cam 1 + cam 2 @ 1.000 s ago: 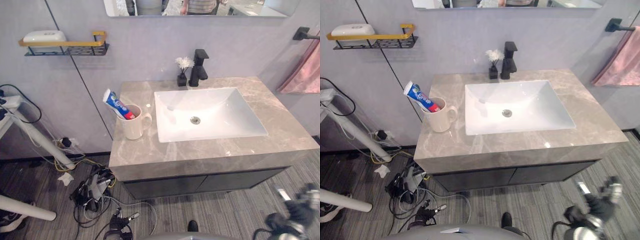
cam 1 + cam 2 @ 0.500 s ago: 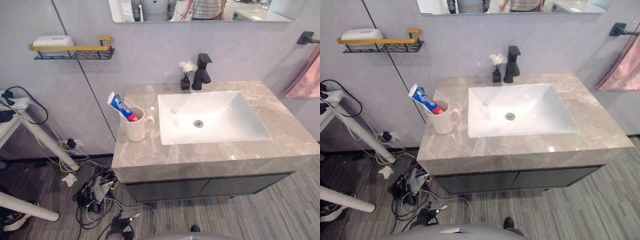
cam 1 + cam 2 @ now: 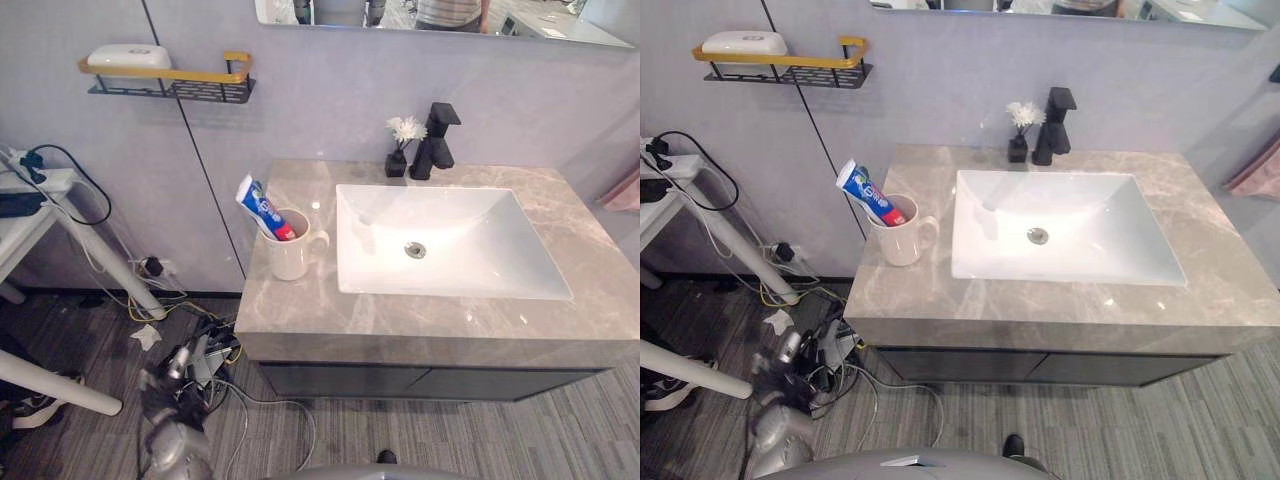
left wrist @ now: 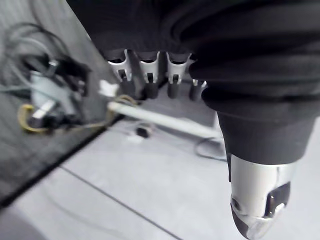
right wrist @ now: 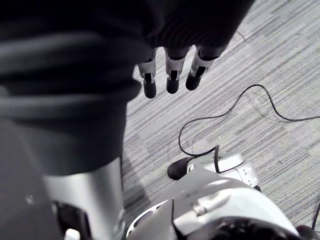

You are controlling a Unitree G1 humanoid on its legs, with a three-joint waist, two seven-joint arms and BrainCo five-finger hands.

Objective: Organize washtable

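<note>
Down near the striped floor [image 5: 260, 50], the robot's left hand [image 4: 148, 75] swung quickly upward, empty, and the right hand [image 5: 172, 75] dangled loose, gripping nothing. Up on the grey marble table [image 3: 400, 322], a cream mug [image 3: 293, 262] stood just beside the white basin [image 3: 380, 230], near the table's left edge. A toothpaste tube [image 3: 262, 208] leaned out of it toward that edge. At the back, a small black vase [image 3: 397, 162] with a white flower sat just beside the black faucet [image 3: 436, 140], below a mirror. A hand rising from the lower left could clip the overhanging tube and tip the mug off the table. A careless reach to the back could topple the light vase into the basin.
</note>
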